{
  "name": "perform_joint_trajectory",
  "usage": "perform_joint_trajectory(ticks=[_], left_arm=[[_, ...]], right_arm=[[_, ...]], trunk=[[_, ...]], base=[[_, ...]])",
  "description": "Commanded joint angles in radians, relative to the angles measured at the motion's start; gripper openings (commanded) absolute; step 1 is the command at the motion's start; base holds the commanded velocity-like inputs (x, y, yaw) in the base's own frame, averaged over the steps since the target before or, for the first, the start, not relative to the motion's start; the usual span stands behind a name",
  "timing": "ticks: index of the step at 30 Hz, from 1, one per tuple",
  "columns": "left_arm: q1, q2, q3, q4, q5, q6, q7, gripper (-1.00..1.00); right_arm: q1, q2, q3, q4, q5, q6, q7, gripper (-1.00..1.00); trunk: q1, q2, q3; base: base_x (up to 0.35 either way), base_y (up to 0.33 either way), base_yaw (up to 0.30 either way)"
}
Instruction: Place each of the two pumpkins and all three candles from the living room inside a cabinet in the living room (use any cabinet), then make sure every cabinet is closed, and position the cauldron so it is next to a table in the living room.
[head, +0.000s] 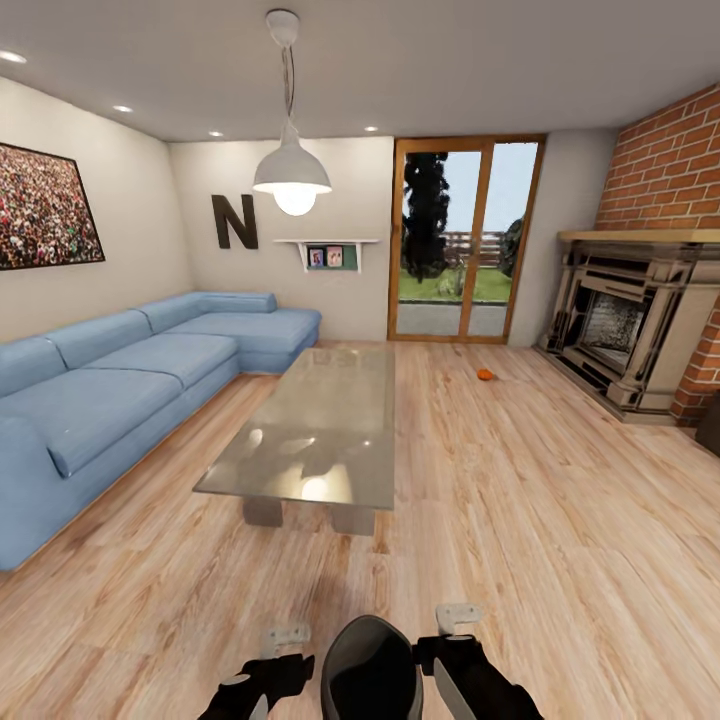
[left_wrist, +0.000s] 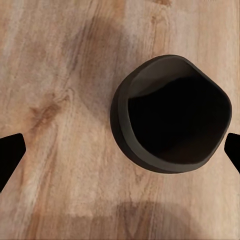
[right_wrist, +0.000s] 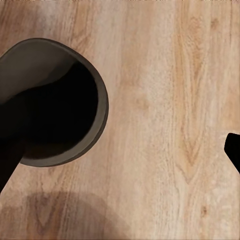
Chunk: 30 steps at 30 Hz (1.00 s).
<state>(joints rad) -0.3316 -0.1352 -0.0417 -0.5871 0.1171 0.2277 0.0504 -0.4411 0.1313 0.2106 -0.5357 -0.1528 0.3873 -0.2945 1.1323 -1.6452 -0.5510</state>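
The left hand (head: 262, 683) and right hand (head: 455, 668), both spread, flank the cauldron (head: 371, 668) on the floor (head: 560, 560), short of the table (head: 310, 430). It looks heavy, rigid; grip its thick rim. 1 pumpkin (head: 485, 375) lies far right.

Matt black cauldron (left_wrist: 170, 112), glossy table (head: 310, 430), grained wood floor (head: 560, 520)

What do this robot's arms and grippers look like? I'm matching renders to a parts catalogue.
The left gripper and right gripper are pale grey, blocky two-finger pieces on glossy black, rounded arm segments. In the wrist views, the fingertips appear as plain black wedges. No cables or markings are visible.
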Motion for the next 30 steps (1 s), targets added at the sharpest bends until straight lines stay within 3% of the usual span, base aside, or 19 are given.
perform_joint_trajectory(ticks=[1, 5, 10, 14, 30], left_arm=[[-0.001, 0.0, -0.006, -0.002, 0.011, 0.005, 0.004, 1.0], [-0.003, -0.009, -0.014, -0.021, 0.011, 0.009, 0.003, 1.0], [-0.017, -0.01, -0.017, -0.14, 0.017, 0.024, 0.005, 1.0], [-0.027, -0.011, -0.025, -0.083, 0.015, 0.025, 0.008, 1.0], [-0.032, -0.011, -0.026, -0.001, 0.015, 0.017, 0.017, 1.0]], right_arm=[[-0.001, -0.001, 0.007, -0.001, -0.011, 0.0, -0.009, 1.0], [-0.001, -0.001, 0.007, -0.001, -0.013, -0.009, -0.01, 1.0], [-0.034, -0.002, 0.002, 0.0, -0.02, -0.002, -0.01, 1.0], [-0.042, -0.002, 0.001, 0.005, -0.036, -0.006, -0.007, 1.0], [-0.044, -0.001, 0.006, 0.004, -0.039, -0.011, -0.011, 1.0]], trunk=[[0.004, -0.008, -0.004], [0.019, -0.036, -0.017], [0.038, -0.071, -0.033], [0.054, -0.099, -0.045], [0.115, -0.211, -0.095]], base=[[0.0, 0.0, 0.0], [0.0, 0.0, 0.0], [0.0, 0.0, 0.0], [0.0, 0.0, 0.0], [0.0, 0.0, 0.0]])
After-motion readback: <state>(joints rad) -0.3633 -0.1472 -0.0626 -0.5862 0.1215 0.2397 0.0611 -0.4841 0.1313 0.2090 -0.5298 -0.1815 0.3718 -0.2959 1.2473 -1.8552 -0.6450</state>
